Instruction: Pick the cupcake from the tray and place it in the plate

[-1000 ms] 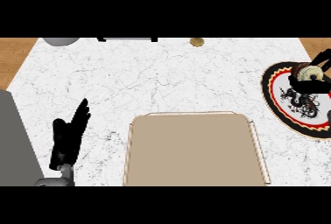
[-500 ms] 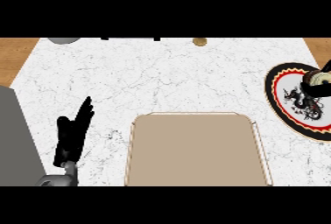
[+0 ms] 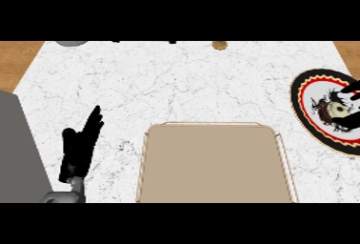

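Right hand [image 3: 352, 90] fingers newly spread above cupcake [image 3: 336, 110].

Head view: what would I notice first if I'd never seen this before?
Probably the bright plate with its red, black and cream rim at the right edge, with the cupcake on it. Next, the big tan tray in the middle, and the black left hand resting open beside it.
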Controlling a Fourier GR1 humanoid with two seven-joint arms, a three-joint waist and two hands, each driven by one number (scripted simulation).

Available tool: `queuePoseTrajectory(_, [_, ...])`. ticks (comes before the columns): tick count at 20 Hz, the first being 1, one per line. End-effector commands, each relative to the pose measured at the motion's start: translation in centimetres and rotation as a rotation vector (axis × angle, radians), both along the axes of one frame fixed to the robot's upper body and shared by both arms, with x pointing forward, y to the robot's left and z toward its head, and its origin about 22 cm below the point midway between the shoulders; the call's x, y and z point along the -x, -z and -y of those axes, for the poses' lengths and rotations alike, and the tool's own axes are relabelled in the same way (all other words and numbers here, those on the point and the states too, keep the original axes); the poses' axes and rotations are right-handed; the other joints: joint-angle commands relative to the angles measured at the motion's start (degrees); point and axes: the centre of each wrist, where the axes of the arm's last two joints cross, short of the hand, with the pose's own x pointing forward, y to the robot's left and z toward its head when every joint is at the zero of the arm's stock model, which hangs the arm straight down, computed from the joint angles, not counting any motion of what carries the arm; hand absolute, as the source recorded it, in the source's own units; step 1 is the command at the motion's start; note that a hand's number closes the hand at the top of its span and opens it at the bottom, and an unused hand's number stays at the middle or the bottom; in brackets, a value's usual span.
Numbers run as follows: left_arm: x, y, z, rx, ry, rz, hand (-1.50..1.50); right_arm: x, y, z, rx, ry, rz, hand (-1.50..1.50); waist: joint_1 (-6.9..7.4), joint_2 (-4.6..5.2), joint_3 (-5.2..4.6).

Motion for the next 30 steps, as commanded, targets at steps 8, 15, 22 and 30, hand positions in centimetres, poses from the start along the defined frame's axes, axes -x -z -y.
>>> queuePoseTrajectory(8, [-0.4, -0.7, -1.1, -0.014, -0.025, -0.007, 0.00, 0.2, -1.2, 1.4, -0.392, -0.147, 0.411, -1.50, -1.39, -0.50, 0.09])
queuePoseTrajectory(15, [0.2, 0.0, -0.1, 0.004, -0.007, -0.011, 0.00, 3.7, -1.3, 5.5, -0.679, -0.060, 0.560, -1.50, -0.72, -0.16, 0.06])
queuePoseTrajectory(22, [-0.3, 0.2, -2.1, 0.007, -0.009, -0.003, 0.00, 5.8, 0.1, 6.7, -0.745, -0.122, 0.550, -1.50, -0.51, -0.08, 0.03])
queuePoseTrajectory(30, [-0.7, -0.8, -0.6, 0.004, 0.012, -0.003, 0.00, 6.0, 2.6, 5.4, -0.724, -0.155, 0.584, -1.50, 0.29, 0.12, 0.16])
